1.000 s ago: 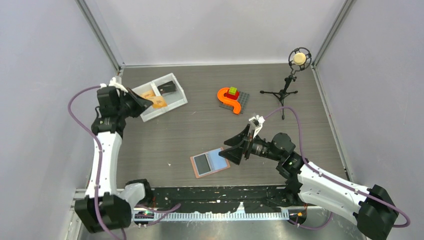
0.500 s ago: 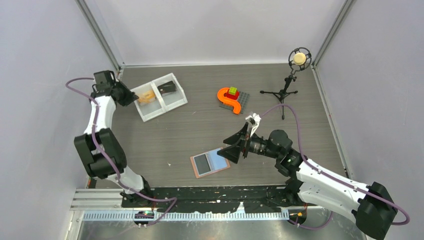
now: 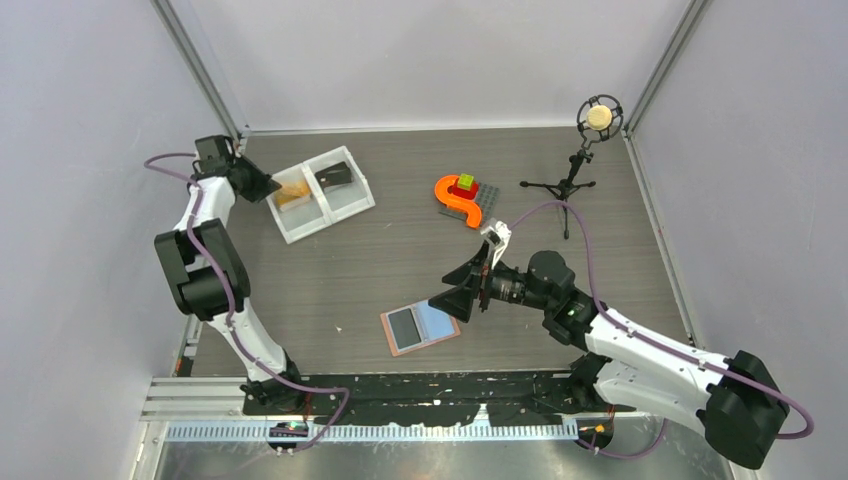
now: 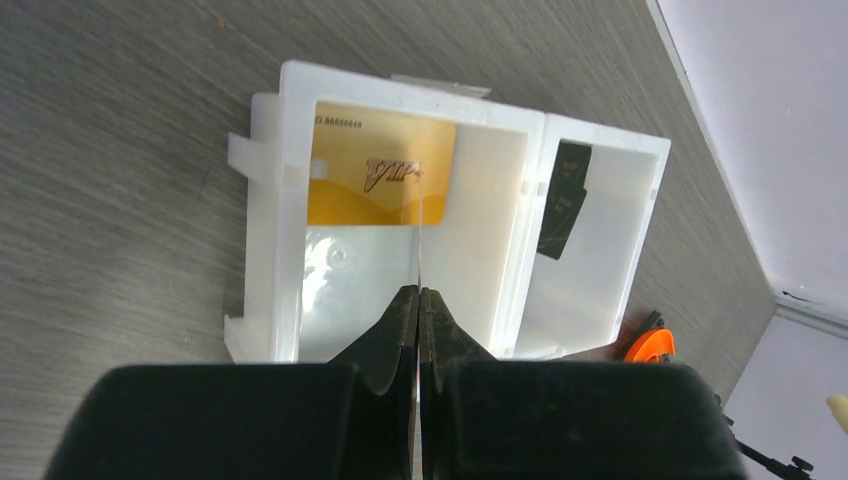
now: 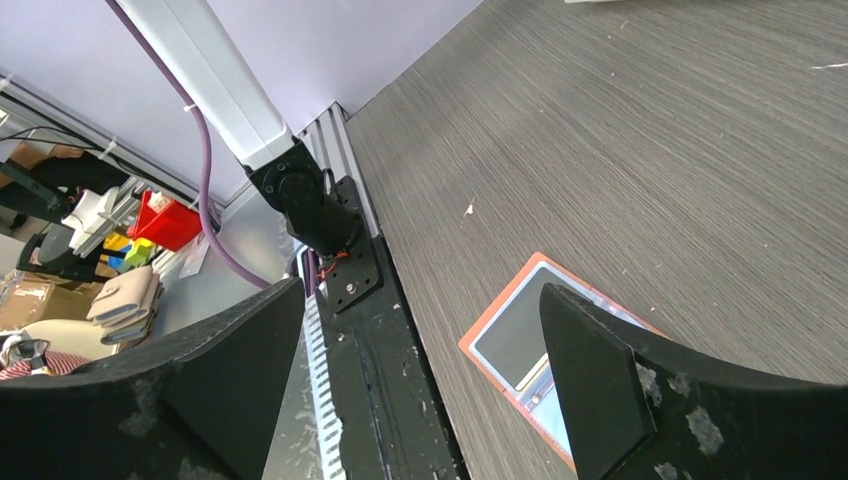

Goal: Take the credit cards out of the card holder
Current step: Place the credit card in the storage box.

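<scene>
The card holder (image 3: 438, 318) lies open on the table near the front, salmon-brown rim, light blue inside, with a dark grey credit card (image 3: 404, 324) in its left pocket. It also shows in the right wrist view (image 5: 487, 361). My right gripper (image 3: 462, 297) is open and empty, hovering over the holder's right half (image 5: 420, 300). My left gripper (image 3: 256, 185) is at the left end of the white tray (image 3: 300, 232). Its jaws are shut on a thin card seen edge-on (image 4: 420, 240). A gold card (image 4: 380, 178) lies in the tray's left compartment, a dark card (image 4: 560, 200) in the right one.
An orange S-shaped toy with coloured blocks (image 3: 458, 198) sits on a grey plate at mid-back. A microphone on a small tripod (image 3: 572, 175) stands at the back right. Metal-framed walls close the table on three sides.
My left arm has swung back and left, taking its gripper from over the tray to the tray's left end. My right gripper has barely moved over the holder.
</scene>
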### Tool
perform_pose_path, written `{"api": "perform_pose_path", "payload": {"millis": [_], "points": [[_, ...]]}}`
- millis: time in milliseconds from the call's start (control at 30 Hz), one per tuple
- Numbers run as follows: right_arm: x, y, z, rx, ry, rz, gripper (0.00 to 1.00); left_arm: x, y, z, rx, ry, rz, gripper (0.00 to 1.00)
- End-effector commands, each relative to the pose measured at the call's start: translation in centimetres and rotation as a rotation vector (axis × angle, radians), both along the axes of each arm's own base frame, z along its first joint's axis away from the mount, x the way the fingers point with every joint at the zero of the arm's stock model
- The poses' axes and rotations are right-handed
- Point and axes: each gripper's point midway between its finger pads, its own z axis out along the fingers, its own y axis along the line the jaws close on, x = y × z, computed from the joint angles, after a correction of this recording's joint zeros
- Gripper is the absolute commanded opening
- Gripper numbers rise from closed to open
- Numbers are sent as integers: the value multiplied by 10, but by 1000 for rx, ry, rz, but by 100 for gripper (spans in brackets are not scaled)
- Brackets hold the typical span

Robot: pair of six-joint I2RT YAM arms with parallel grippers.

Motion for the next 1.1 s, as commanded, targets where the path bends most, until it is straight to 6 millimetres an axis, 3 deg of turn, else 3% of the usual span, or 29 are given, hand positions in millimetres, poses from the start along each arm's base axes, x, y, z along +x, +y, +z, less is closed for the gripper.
{"api": "perform_pose_path", "payload": {"millis": [0, 233, 567, 767, 933, 1067], "points": [[5, 6, 19, 24, -54, 8, 95, 27, 9, 17, 29, -95, -27, 0], [9, 7, 16, 9, -52, 6, 95, 34, 10, 3, 23, -76, -48, 1], [13, 6, 18, -3, -59, -8, 95, 38, 15, 0, 47, -47, -65, 22], [13, 2, 17, -13, -61, -16, 95, 38, 18, -6, 59, -20, -62, 29], [14, -3, 19, -16, -68, -38, 95, 38, 19, -2, 71, -11, -67, 31], [12, -5, 20, -13, -66, -40, 95, 34, 19, 14, 85, -28, -64, 31]]}}
